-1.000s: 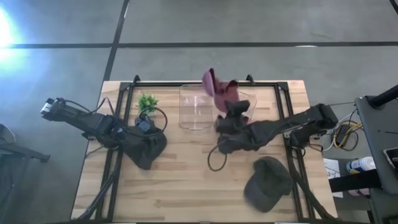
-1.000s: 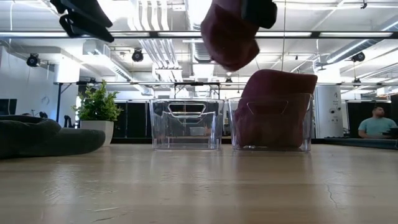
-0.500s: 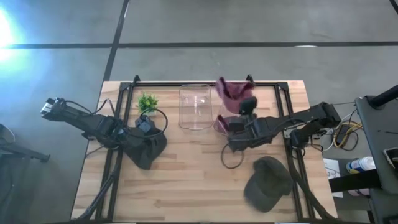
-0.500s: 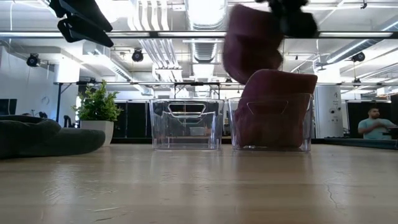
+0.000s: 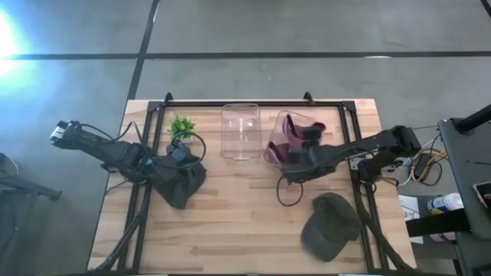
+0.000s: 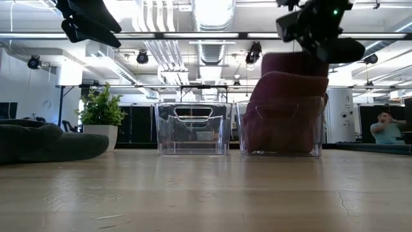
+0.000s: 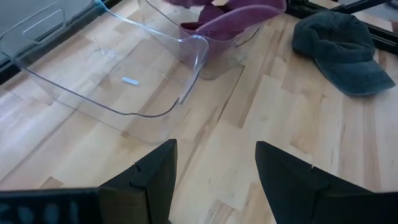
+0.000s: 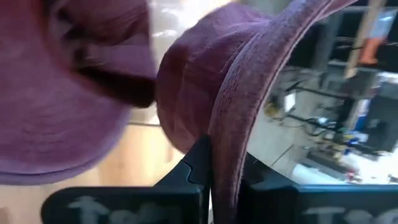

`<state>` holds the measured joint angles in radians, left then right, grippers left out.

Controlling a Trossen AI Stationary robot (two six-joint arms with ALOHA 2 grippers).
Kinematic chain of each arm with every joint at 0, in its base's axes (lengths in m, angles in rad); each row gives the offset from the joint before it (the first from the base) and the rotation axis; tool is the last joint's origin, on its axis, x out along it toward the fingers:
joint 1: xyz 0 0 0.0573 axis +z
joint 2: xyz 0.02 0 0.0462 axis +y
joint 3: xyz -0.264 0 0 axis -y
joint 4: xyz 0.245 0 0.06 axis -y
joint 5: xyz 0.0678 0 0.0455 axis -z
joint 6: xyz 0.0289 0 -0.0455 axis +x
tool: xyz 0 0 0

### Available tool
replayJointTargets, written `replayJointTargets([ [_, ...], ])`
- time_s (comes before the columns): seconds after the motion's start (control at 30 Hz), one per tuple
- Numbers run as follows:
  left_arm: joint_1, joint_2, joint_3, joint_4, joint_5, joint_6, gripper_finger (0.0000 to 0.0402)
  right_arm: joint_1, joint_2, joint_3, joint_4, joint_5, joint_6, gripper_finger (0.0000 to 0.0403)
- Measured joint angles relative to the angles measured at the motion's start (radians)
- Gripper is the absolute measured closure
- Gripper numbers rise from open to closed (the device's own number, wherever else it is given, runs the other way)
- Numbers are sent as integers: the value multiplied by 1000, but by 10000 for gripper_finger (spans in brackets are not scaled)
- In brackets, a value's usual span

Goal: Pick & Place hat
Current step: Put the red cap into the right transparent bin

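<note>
My right gripper is over the right clear bin and shut on a maroon hat. In the low view that hat lies on top of another maroon hat that fills the bin, with my right gripper just above it. A dark green cap lies flat on the table near the right front. My left gripper hovers open above a dark hat at the table's left, and its open fingers show in the left wrist view. My right gripper pinches a thin edge of the maroon hat between its two fingers; the cloth runs out ahead of the fingertips. It comes from the table's right, slanting down. The hat's body rests on the maroon hat in the bin.
A second clear bin stands left of the right one, with nothing in it. A small potted plant stands at the far left. Black frame rails run along the table's sides. Bare wood lies in the near middle. A person sits far behind.
My right gripper has carried the maroon hat from over the gap between the two bins toward the table's right and down. The hat, hanging clear in the air before, now sits on the maroon hat in the right bin. The gripper has stayed shut on it.
</note>
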<state>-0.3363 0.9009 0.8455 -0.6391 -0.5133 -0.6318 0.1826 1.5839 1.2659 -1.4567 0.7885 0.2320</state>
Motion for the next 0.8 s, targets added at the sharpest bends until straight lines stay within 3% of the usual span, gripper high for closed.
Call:
replayJointTargets([
  [0.8, 0, 0, 0, 41, -24, -43, 190, -127, 2, -38, 155, 23, -478, 390],
])
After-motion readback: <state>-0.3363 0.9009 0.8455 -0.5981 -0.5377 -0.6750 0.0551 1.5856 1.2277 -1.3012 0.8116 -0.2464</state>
